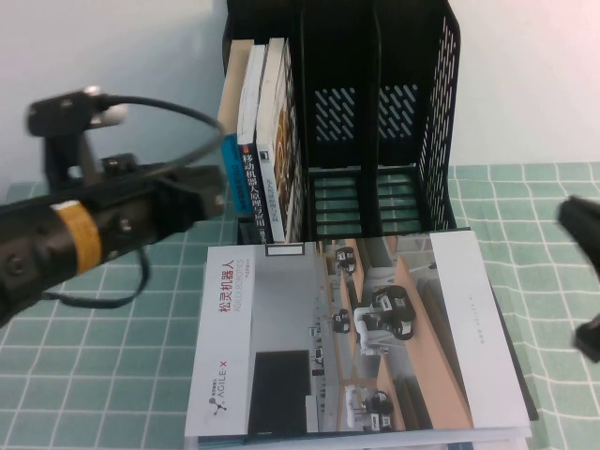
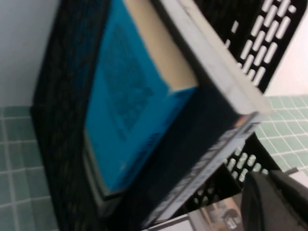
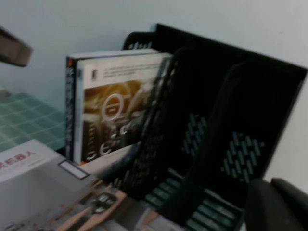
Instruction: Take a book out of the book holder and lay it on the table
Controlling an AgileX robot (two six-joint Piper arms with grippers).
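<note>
High view: three books (image 1: pixel 258 131) in the book holder (image 1: pixel 394 122).

Book (image 3: pixel 113 113) upright in black book holder (image 3: pixel 216 120)

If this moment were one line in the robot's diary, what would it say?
left gripper: at book holder, nearing books | right gripper: shut, moving at right edge | book: upright in left compartment | booklet: flat on table

Left hand (image 1: pixel 208 190): blurred, sits just left of the books in the holder (image 1: pixel 412 112); fingers not readable. Right hand (image 1: pixel 586 272): cut off by right edge of high view. Booklet (image 1: pixel 356 337): bottom runs out of frame, hides the holder's foot. Book (image 3: pixel 118 110): cover part-hidden by holder wall, title too blurry to read.
</note>
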